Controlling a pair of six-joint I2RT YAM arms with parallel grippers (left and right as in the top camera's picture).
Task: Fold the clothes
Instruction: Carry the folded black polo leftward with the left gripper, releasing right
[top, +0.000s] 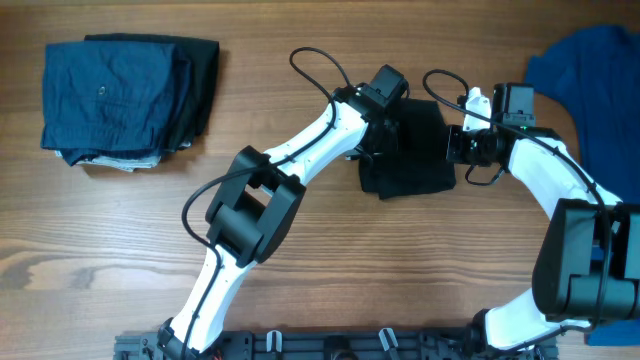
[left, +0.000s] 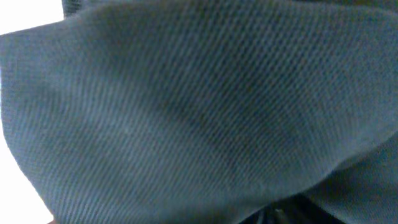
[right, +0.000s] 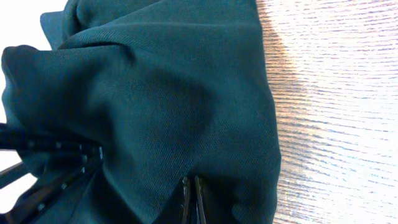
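The shirt (top: 410, 150) lies on the table (top: 330, 250) as a compact black bundle, already folded down to a small, roughly square block with no clear long axis. Both arms meet at it from opposite sides. The left gripper (top: 372, 135) is at the shirt's left edge and the right gripper (top: 455, 145) at its right edge, so neither is nearer: each is in contact with the cloth.

In the right wrist view the right gripper's thin fingers (right: 193, 196) sit close together with the fabric drawn to a point between them, so we judge it to be pinched on the shirt. The left wrist view is filled with dark weave, and we cannot tell whether the left gripper is open or closed.

A stack (top: 130, 100) of folded navy and dark garments lies well away from the shirt, beyond its left side. A blue garment (top: 590, 90) lies beyond its right side, still spread out.

We judge that the next move turns on a facing hold: lifting or shifting the bundle needs both edges moved together, or it will sag open.
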